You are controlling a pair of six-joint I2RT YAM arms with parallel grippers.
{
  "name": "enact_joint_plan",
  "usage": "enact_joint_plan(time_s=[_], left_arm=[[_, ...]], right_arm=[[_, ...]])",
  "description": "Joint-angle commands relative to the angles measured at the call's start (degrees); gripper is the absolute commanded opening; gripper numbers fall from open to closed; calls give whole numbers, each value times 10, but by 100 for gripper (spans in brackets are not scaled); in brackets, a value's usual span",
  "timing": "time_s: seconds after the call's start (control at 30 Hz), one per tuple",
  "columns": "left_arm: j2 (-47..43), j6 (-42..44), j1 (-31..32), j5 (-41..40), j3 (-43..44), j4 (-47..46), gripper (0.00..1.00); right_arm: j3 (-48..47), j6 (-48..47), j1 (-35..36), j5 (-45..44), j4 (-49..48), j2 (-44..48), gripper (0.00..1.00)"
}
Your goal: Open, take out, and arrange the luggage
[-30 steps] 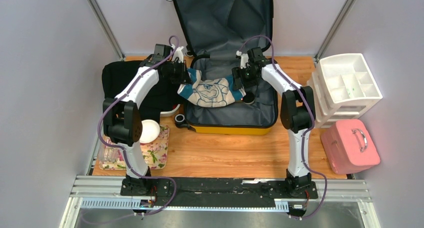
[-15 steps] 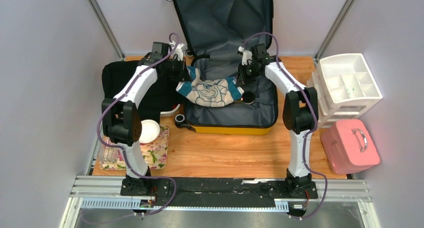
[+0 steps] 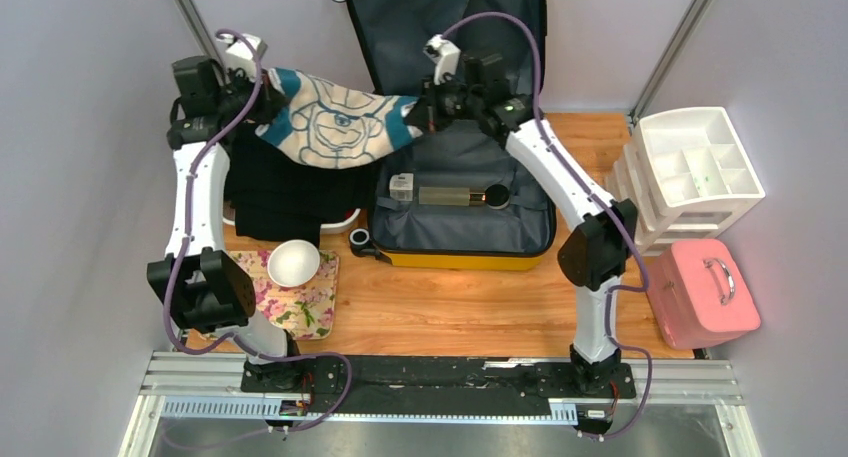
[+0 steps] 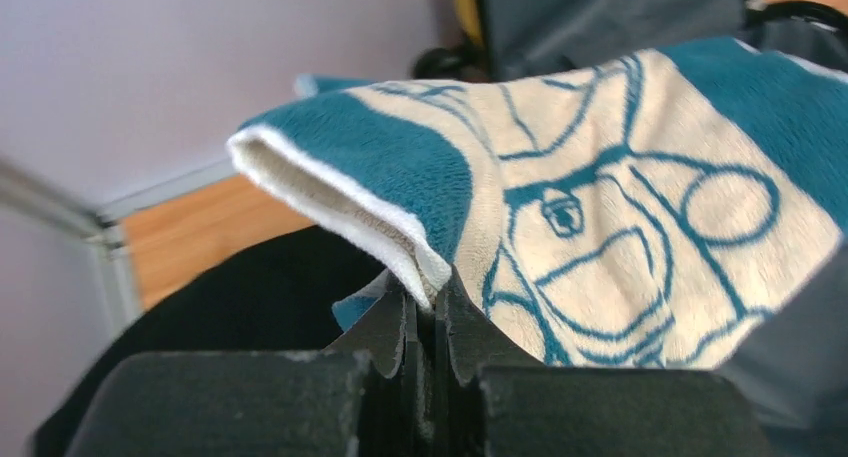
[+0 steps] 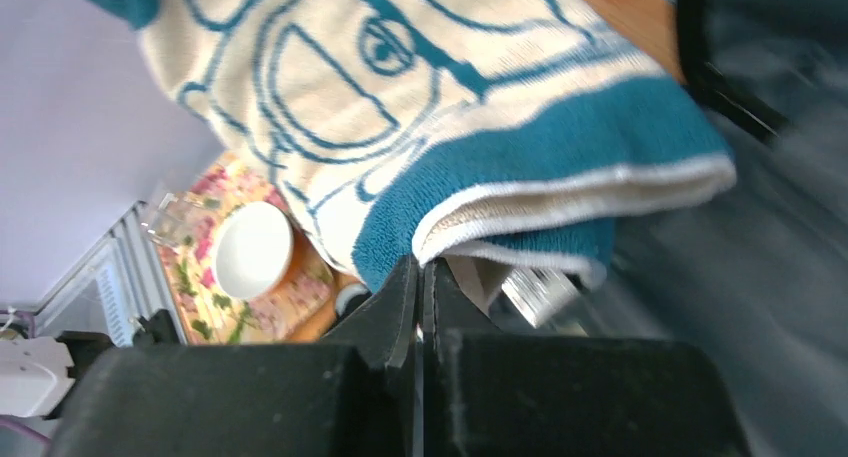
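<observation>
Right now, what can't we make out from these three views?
- Top external: the luggage lid runs off the top edge, and its outer shell shows only as a yellow strip.
- Top external: the small items inside the luggage are too small to identify.
- Top external: the black fabric item is partly under the towel.
- Right wrist: the luggage behind the towel is blurred.
- Left wrist: the towel covers part of the frame.

Overhead, 2 wrist close-ups, same towel (image 3: 335,122)

Towel (image 3: 335,117) — plush cloth; luggage (image 3: 470,232) fabric-lined.
</observation>
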State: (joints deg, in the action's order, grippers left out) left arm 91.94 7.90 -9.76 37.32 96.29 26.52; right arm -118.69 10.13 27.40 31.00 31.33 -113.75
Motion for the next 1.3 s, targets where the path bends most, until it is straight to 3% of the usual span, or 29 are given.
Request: enact_joint_plan(time_s=[0.0,0.23,0.33,0.4,0.47,0.5,0.57,0.6,0.7,0.8,0.9,1.03,1.13,1.27], left_arm=[[-36,41,-70,-21,-47,-59,0],[-22,113,-148,-109,-152,-127,0],[6,123,-163,-125,-175,-162,0],[31,130,-163,-109,-167,-150,19],[53,122,-165,-93,-154,-130,36],[60,116,-164,-90,-129,-118,45],[82,90,-164,-87,-91,-69,85],[89,80,-165,-86,-44,-50,85],[111,45,-166,-95,57,25,85],[123,-3,-168,-152,140,63,85],[127,-31,-168,-160,187,80,85],[112,-47,-161,-112,190,118,86],[101,-42,-115,-113,163,185,86],[25,-75,-54,-140,-9,153,86]], right_arm=[[-86,32,76,-9,-90,-66,0],[-183,25,159,-42,-123,-208,0],[-147,-8,175,-73,-153,-231,0],[-139,-12,175,-79,-159,-235,1],[-136,-22,174,-81,-150,-235,10],[-137,-27,173,-80,-140,-232,29],[-136,-30,173,-74,-131,-222,48],[-135,-31,172,-74,-129,-209,60],[-130,-35,167,-70,-125,-184,75],[-117,-37,152,-70,-124,-148,76],[-102,-43,130,-71,-120,-112,77],[-66,-61,102,-62,-103,-75,79],[-38,-62,80,-61,-95,-50,79],[10,-63,59,-62,-87,-29,78]])
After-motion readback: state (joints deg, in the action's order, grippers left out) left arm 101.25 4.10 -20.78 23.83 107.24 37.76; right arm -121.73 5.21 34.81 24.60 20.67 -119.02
